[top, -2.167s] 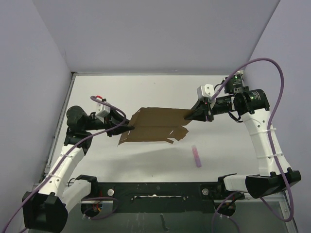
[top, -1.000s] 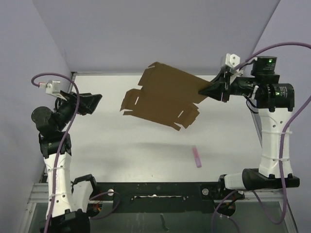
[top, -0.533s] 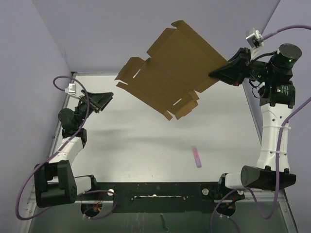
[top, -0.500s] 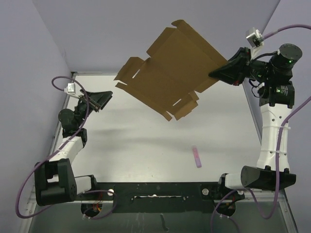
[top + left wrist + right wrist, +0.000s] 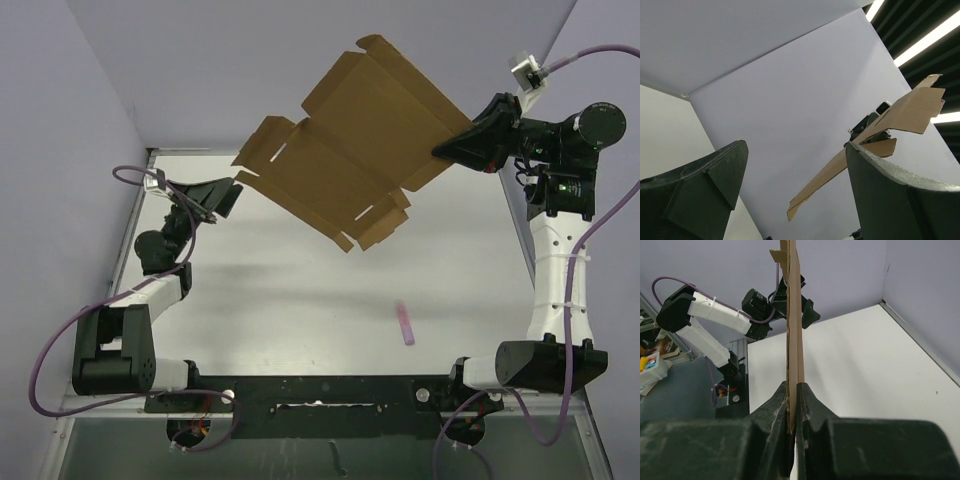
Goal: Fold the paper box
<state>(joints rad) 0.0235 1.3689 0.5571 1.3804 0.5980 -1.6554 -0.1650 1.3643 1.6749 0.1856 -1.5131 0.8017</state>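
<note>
Two seconds earlier the box (image 5: 350, 140) was held above the bench (image 5: 300, 280) with a claw at each end. Now it hangs high in the air, in the upper middle of the overhead frame. Over the last half second it has barely shifted, while the left arm (image 5: 160, 285) has reached further toward it. The left claw (image 5: 226, 194) now sits just below and left of the sheet's lower left corner, not touching it. The right claw (image 5: 447, 152) pinches the sheet's right edge and holds it alone. A pink stick (image 5: 405, 323) lies where it was, at the lower right of the bench.

The overhead view shows the sheet's broad face, unfolded, with flaps and notches along its edges, sloping down to the left. The left wrist view shows it nearly edge-on as a thin brown band (image 5: 890, 117) at the right of the frame. It appears far off, beyond two dark fingers (image 5: 705, 185) that are spread wide with nothing between them. The right wrist view shows the sheet edge-on as a vertical strip (image 5: 792, 315). It rises from fingers (image 5: 772, 425) pressed against either side of it, with the left arm beyond at upper left.

The right arm (image 5: 555, 260) stands upright from its base at lower right, its wrist turned level toward the left at the top. The left arm lies low, with its wrist angled up and to the right.
</note>
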